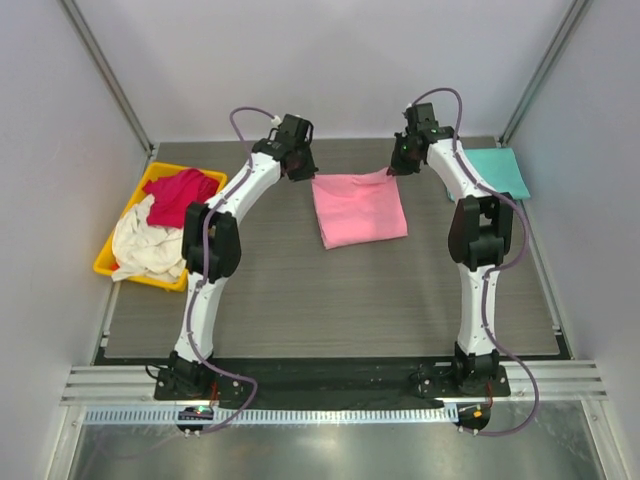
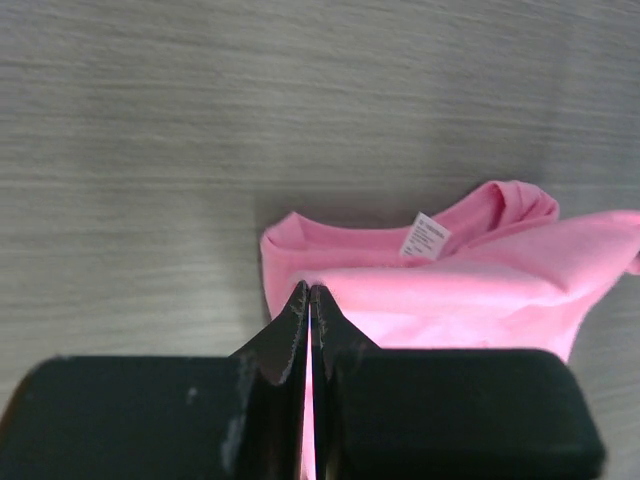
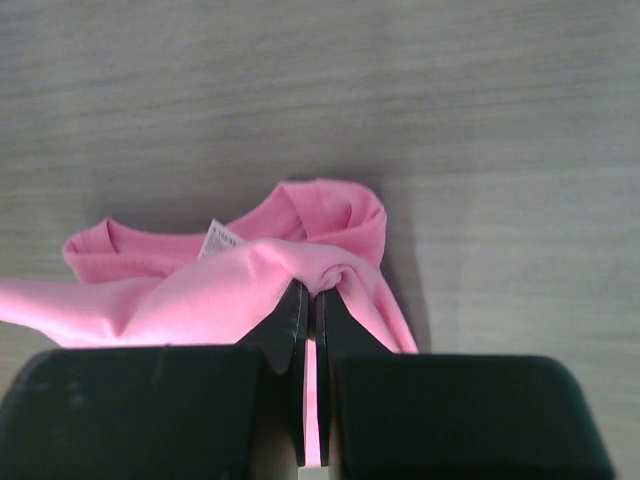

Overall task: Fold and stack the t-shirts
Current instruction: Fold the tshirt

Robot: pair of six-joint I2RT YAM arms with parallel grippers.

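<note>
The light pink t-shirt (image 1: 358, 210) lies folded in the middle of the table, collar and white label (image 2: 424, 237) toward the far side. My left gripper (image 1: 303, 170) (image 2: 309, 290) is shut on its far left corner, where the top layer starts. At the far right corner my right gripper (image 1: 397, 165) (image 3: 312, 290) is shut on a bunched pinch of pink cloth (image 3: 345, 270). The top layer stretches between the two grippers. A folded teal t-shirt (image 1: 495, 172) lies flat at the far right. The crimson t-shirt (image 1: 182, 193) and the cream t-shirt (image 1: 145, 250) sit crumpled in the bin.
A yellow plastic bin (image 1: 106, 262) stands at the table's left edge. Grey walls close in the far side and both sides. Wood-grain tabletop (image 1: 330, 300) lies between the pink shirt and the arm bases.
</note>
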